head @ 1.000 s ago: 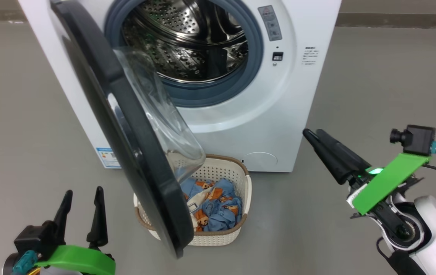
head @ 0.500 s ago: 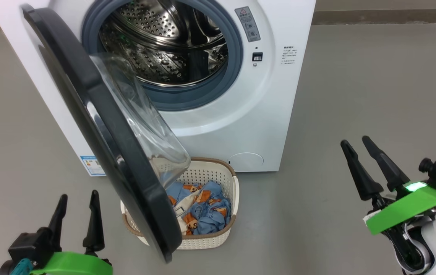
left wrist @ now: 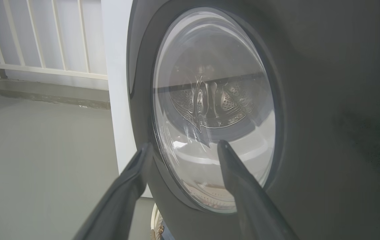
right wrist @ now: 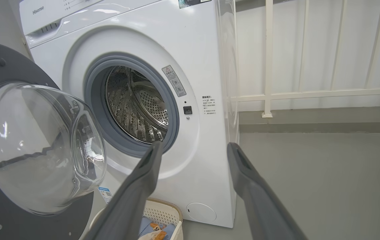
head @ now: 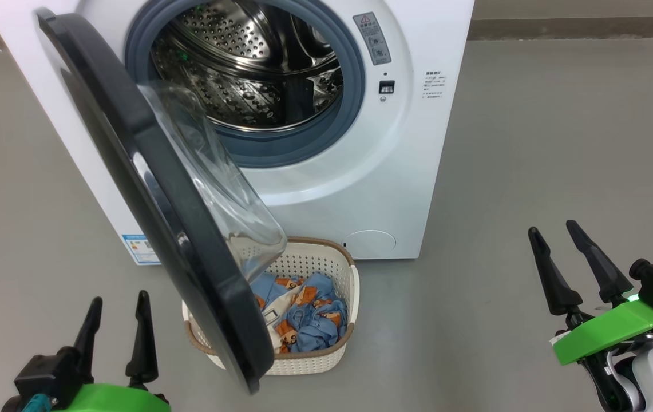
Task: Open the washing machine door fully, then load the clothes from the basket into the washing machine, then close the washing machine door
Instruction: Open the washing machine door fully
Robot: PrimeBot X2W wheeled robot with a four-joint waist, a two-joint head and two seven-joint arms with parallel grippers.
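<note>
The washing machine door stood open, swung out over the basket on the floor. The blue clothes lay in the basket, just in front of the washing machine. The left claw hung low near the door's outer side, fingers spread apart, holding nothing. The right claw was well away on the other side, spread wide and empty too.

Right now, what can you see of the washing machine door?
The washing machine door is round: a wide glossy black ring around a bulging clear glass bowl. Attached at the washing machine's left side, it stands partly open, swung out above the basket and hiding part of it. The open left gripper faces its outer side, apart from it.
</note>
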